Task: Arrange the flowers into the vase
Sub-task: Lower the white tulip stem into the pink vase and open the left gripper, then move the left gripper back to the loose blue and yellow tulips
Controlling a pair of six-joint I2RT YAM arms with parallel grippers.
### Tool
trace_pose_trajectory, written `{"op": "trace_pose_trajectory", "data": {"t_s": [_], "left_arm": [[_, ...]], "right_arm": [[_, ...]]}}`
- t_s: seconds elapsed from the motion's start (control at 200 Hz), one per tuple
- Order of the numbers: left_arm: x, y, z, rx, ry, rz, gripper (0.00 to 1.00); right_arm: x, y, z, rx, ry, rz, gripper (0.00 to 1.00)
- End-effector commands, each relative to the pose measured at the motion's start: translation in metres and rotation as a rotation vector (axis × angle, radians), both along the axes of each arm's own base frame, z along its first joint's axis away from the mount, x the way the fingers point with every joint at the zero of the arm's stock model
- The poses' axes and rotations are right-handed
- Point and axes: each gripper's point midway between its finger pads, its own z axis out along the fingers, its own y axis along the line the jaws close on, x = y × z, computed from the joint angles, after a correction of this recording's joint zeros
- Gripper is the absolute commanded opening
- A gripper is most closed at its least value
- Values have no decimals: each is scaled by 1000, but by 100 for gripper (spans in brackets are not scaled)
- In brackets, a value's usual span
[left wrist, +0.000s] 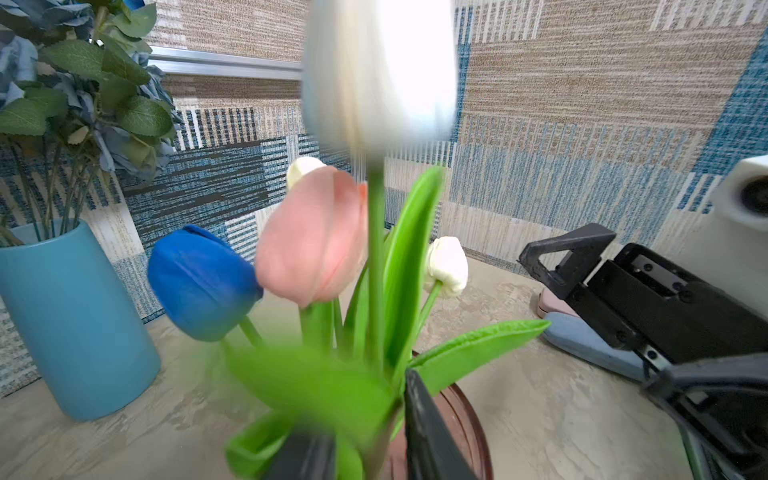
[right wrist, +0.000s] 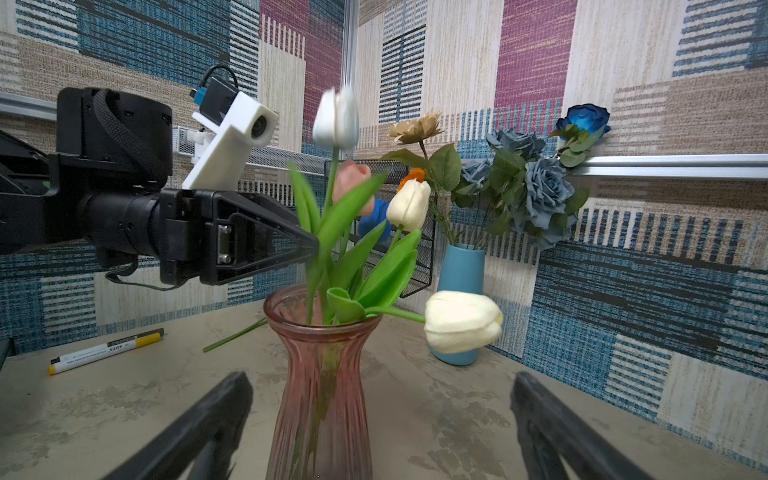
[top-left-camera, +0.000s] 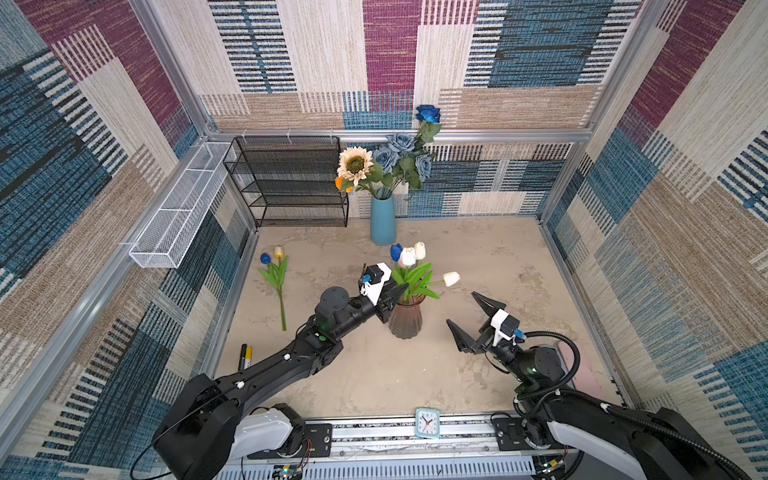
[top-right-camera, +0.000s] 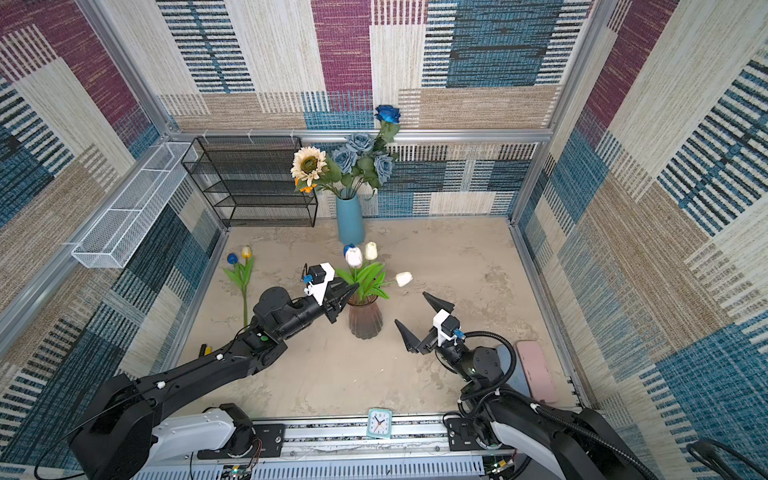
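While my left pincer [top-right-camera: 353, 289] sits slightly parted around the stem of the white tulip [right wrist: 336, 118] standing in the pink glass vase [right wrist: 320, 374], my right pincer [top-left-camera: 461, 307] gapes wide, empty, nearby.

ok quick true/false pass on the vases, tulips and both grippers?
1. The pink glass vase holds tulips. True.
2. The right gripper is shut on a stem. False: its jaws stand wide open and empty, beside the pink glass vase.
3. A blue and a yellow tulip lie on the table, on the left arm's side of the pink glass vase. True.
4. The blue vase is empty. False: it holds a sunflower and roses.
5. The left gripper is at the tulip stems just above the pink glass vase's rim. True.
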Motion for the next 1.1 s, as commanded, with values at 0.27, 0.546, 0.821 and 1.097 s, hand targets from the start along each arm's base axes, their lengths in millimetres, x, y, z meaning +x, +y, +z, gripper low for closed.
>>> {"op": "trace_pose_trajectory", "data": {"t_s": [0.27, 0.546, 0.821, 1.097], "left_arm": [[5, 22, -13, 139, 10, 111, 37], [25, 93, 11, 133, -16, 338, 40], [58, 209, -6, 106, 103, 793, 48], [100, 343, -123, 115, 799, 1178, 42]], "right_arm": [[-1, -2, 3, 9, -15, -9, 100], [-1, -2, 4, 10, -18, -6, 100], [-1, 0, 2, 7, -12, -2, 100], [-1, 0, 3, 7, -11, 6, 100]]}}
